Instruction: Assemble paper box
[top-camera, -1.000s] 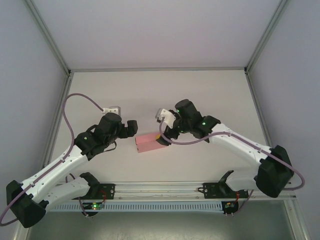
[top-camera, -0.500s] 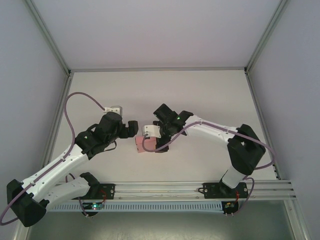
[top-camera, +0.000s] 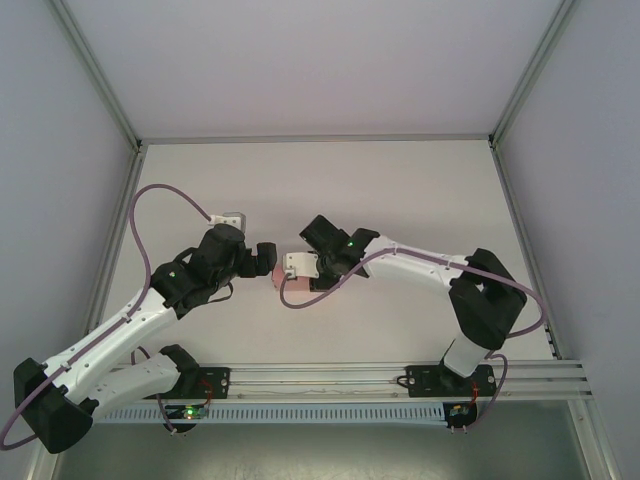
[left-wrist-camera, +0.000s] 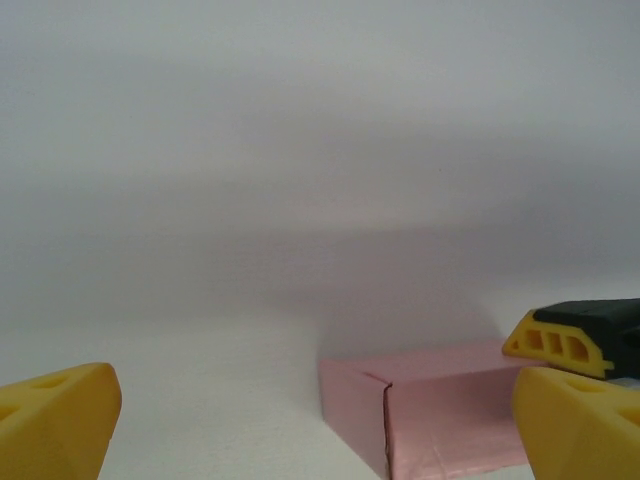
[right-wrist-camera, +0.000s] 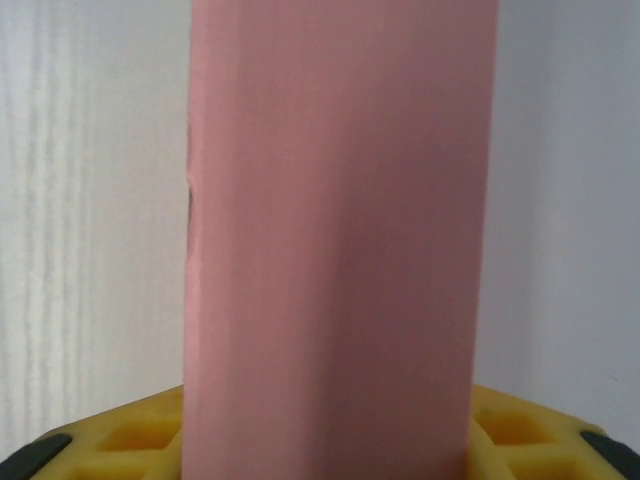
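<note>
Treat the box (left-wrist-camera: 450, 415) as light, thin-walled card that crushes easily, so hold it across its long sides and squeeze gently. It is a small, plain pink carton with a seam near one corner, lying flat on the table (top-camera: 400, 200) between your grippers. Your right gripper (top-camera: 296, 280) pinches those long sides, and your left gripper (top-camera: 263, 256) has its fingers spread wide just beside the box's end.

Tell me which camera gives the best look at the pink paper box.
Left wrist. There the paper box lies on the table with a corner, two faces and a seam visible, so its shape reads clearly. Right wrist presents one flat face close up, with the ends cropped. From top external, a small pink sliver peeks out.
</note>
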